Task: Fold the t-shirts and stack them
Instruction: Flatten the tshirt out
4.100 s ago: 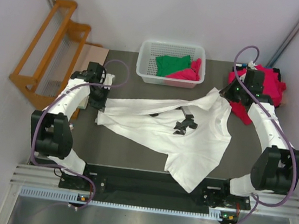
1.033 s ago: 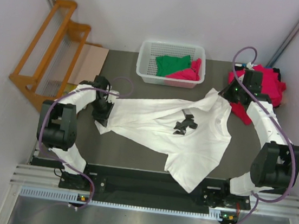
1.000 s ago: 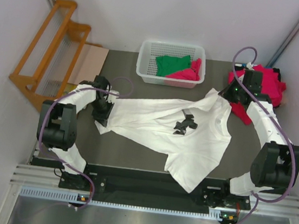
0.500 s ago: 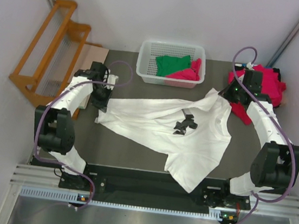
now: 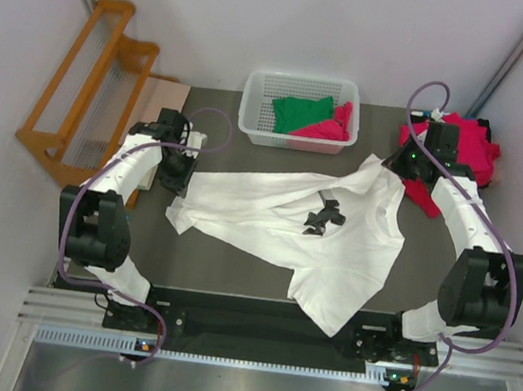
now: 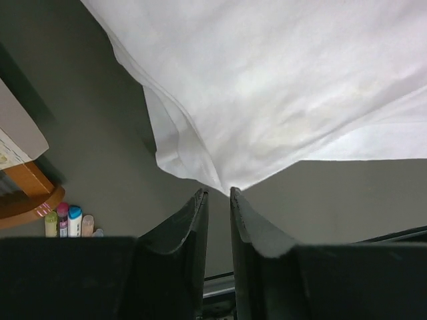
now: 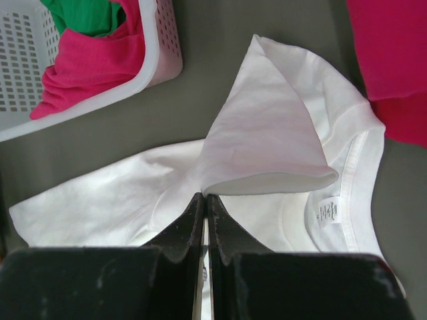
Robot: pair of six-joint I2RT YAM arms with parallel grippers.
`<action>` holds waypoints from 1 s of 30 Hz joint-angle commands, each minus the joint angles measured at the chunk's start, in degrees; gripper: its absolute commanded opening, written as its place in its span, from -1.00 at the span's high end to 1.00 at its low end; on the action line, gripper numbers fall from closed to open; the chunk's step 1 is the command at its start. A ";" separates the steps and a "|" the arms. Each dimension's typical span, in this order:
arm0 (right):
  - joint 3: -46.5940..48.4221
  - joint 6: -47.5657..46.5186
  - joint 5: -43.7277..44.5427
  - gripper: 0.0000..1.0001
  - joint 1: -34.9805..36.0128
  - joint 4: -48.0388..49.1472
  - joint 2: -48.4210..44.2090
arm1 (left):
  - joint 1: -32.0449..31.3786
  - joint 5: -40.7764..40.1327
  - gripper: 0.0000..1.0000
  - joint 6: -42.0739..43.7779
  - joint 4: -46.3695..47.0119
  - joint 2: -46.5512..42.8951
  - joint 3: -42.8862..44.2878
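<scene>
Risk first: I'm judging the left corner of the white t-shirt [image 5: 331, 252] as barely secured. My left claw [image 6: 219, 195] is standing slightly parted, with a thin slit between the fingers. The cloth's pointed corner is ending right at the tips. It is touching them, but I'm not seeing it clamped. If I'm lifting from here, that corner is likely dropping and the left edge is bunching up.

Second risk: my right claw [image 7: 204, 197] is gripping alone. If it's pulling while the left is loose, the whole shirt is likely dragging right, toward the pink t-shirts [image 5: 463, 149] piled just beyond it, and the spread is getting lost.

Third: one of the shirt's sleeves is lying over the near edge of the table [image 5: 224, 267], by the arm bases. Any tug could be sliding more of it off.

Right claw: its fingers are pressed together, pinching a raised fold of the white shirt near the collar, with a sliver of white showing between them.

The shirt is lying crumpled and slanted across the table's middle, chest print [image 5: 324, 215] up and not yet folded. The basket [image 5: 251, 123] at the far edge is holding the green t-shirt [image 5: 300, 113] and another pink one.
</scene>
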 commanded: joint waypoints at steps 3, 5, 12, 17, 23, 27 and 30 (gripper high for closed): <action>1.24 -1.05 0.31 1.00 -0.38 1.84 0.03 | -0.15 0.11 0.54 0.66 0.60 -0.16 -1.37; 1.24 -1.05 0.22 1.00 -0.38 1.75 0.03 | -0.15 0.46 0.76 0.66 0.77 -0.07 -1.46; 1.15 -1.05 0.22 1.00 -0.38 1.75 0.11 | -0.15 1.95 0.62 0.39 0.60 0.55 -2.69; 0.97 -0.96 0.04 1.00 -0.38 2.11 0.29 | -0.67 3.89 0.56 -0.40 1.91 1.43 -6.64; 0.89 -0.96 0.04 1.00 -0.38 2.02 0.20 | -1.82 3.10 0.54 -0.75 3.23 1.95 -9.02; 0.71 -0.87 -0.04 1.00 -0.29 2.28 0.29 | -2.17 3.10 0.53 -0.84 3.23 2.22 -8.50; 0.53 -0.87 -0.13 1.00 -0.38 2.37 0.20 | -2.26 2.75 0.53 -0.92 3.32 2.31 -8.23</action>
